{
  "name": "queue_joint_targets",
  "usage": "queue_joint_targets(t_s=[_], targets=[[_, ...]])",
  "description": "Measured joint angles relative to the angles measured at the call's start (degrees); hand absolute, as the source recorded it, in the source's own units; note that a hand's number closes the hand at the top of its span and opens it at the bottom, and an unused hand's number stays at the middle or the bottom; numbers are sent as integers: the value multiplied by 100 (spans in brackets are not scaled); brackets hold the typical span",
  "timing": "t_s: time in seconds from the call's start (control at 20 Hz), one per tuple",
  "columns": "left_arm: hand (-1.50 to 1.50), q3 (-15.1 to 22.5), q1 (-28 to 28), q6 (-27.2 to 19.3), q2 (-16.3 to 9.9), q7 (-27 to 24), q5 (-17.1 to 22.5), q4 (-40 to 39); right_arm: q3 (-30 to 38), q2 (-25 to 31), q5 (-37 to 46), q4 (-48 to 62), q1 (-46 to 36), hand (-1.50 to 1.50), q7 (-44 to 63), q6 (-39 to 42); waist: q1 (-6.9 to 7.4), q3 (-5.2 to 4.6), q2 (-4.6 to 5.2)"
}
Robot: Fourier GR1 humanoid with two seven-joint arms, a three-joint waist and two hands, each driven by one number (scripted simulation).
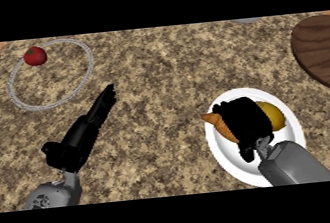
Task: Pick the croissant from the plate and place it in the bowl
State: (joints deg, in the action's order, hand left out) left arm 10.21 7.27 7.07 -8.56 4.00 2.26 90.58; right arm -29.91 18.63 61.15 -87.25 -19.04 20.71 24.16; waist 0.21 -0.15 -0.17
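Lower right, our right hand [245, 122] curls its fingers over the croissant [220, 123] on the plate [224, 153]; our left hand [81, 136] lies straight-fingered on the surface [164, 73].

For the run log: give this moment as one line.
phase: grasp | right hand: fingers curled on croissant, on plate | left hand: open | bowl: holds tomato

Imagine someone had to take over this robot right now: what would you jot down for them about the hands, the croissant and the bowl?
Right hand: over the white plate, fingers curled round the croissant, which is not yet lifted clear of the plate.
Left hand: open, fingers straight, idle above the counter.
A yellow item also sits on the plate.
Bowl: clear, at the far left, with a red tomato inside.
Done: the croissant is grasped.
Left: lift it, carry it across to the bowl, release.
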Motion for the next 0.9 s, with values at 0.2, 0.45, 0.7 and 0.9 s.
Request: queue_joint_targets(t_s=[0.2,0.45,0.7,0.9], targets=[[0,-17,-73,81,63,104,-26,149,133,-149,258,140,-16,150,-276,-242,-6,-5,-10],[0,-26,-129,55,135,77,-118,182,289,467,56,-56,274,150,-1491,-441,-52,4,-13],[0,-101,-196,19,126,54,-93,214,217,1794,-539,-340,837,150,-3751,-681,-179,24,-9],[0,-108,-268,-19,142,50,-109,249,841,2909,-988,-223,1232,150,-5419,-1448,-242,35,-7]])
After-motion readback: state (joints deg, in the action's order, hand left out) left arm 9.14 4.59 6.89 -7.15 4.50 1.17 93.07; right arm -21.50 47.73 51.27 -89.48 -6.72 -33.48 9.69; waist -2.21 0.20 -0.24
